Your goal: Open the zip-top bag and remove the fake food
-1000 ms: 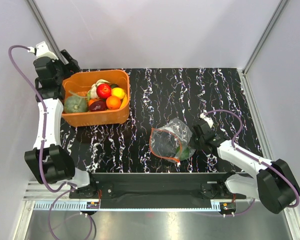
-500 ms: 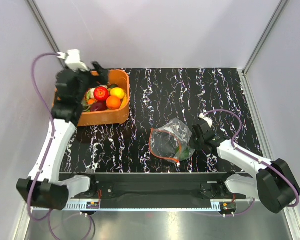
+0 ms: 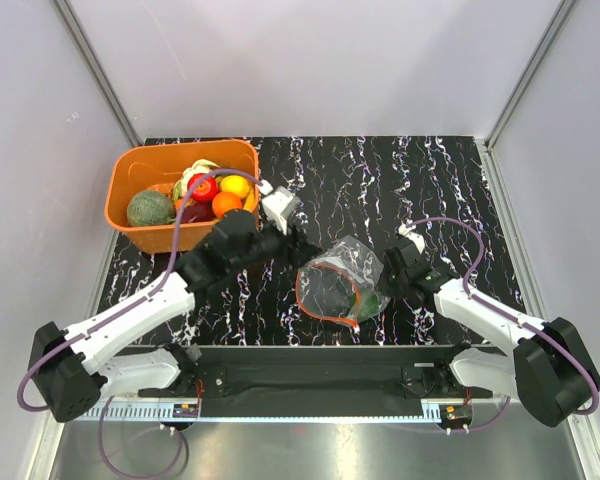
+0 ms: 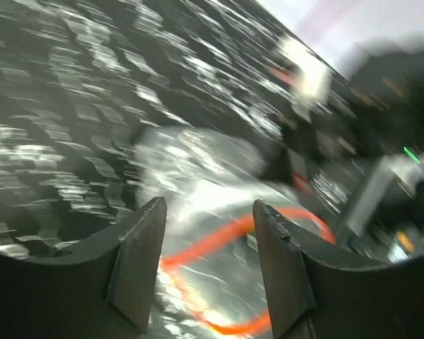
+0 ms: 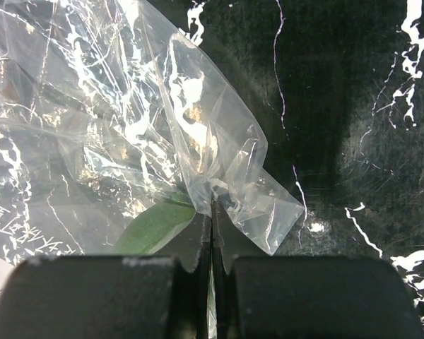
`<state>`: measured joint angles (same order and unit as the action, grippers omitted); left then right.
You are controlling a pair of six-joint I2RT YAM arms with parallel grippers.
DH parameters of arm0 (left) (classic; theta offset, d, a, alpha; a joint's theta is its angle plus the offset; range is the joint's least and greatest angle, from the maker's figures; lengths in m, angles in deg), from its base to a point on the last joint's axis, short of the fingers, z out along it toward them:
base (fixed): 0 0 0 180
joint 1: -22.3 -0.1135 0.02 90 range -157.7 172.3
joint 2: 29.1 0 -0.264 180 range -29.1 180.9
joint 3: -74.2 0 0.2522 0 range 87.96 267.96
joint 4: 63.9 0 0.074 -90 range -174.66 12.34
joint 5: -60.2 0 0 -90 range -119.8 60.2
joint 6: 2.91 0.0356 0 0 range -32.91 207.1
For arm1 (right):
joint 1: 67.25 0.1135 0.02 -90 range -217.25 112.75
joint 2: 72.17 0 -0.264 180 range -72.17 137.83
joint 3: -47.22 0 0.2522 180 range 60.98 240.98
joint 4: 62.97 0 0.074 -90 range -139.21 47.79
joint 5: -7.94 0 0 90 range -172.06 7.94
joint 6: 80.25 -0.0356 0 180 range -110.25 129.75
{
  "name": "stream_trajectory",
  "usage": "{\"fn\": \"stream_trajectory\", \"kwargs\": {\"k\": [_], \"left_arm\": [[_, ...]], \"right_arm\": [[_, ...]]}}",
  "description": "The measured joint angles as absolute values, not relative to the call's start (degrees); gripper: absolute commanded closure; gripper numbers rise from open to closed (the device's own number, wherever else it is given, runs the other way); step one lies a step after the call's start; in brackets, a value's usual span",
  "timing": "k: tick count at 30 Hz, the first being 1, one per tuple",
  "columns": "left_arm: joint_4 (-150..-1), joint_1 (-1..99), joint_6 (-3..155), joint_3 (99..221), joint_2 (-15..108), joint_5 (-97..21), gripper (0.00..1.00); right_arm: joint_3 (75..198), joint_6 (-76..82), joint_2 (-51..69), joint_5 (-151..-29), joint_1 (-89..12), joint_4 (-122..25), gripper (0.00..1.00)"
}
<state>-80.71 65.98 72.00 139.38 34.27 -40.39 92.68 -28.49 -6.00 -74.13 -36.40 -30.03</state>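
Note:
The zip-top bag (image 3: 335, 280) lies crinkled on the black marble table, its orange-red zip strip (image 4: 212, 244) curving open toward the left. My left gripper (image 3: 296, 245) hovers just left of that mouth. In the blurred left wrist view my left gripper (image 4: 206, 205) is open, the strip showing beyond the gap. My right gripper (image 3: 388, 278) is shut on the bag's (image 5: 92, 106) right corner, and in its wrist view my right gripper (image 5: 212, 208) pinches bunched film. A green piece (image 5: 152, 226) shows through the plastic. A red apple-like ball (image 3: 204, 187), a maroon piece (image 3: 193, 210) and a dark green piece (image 3: 150, 208) sit in the basket.
The orange basket (image 3: 180, 150) stands at the back left and also holds an orange ball (image 3: 226, 204), a yellow ball (image 3: 236, 185) and a white garlic-like piece (image 3: 190, 178). Grey walls close in the table on three sides.
My left arm swung from over the basket down and right to the bag's mouth, and its jaws narrowed. The right gripper and the bag kept their places.

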Motion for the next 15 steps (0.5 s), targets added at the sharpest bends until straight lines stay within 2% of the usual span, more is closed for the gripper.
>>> {"fn": "stream_trajectory", "kwargs": {"k": [5,15], "left_arm": [[-77.30,73.37,70.52,136.01,34.25,-42.00,0.48],[-70.53,76.75,66.30,127.66,34.29,-47.45,0.50]], "right_arm": [[92.68,-28.51,-6.04,-74.11,-36.40,-29.55,1.00],[92.68,-28.51,-7.14,-74.05,-36.40,-29.20,1.00]]}}
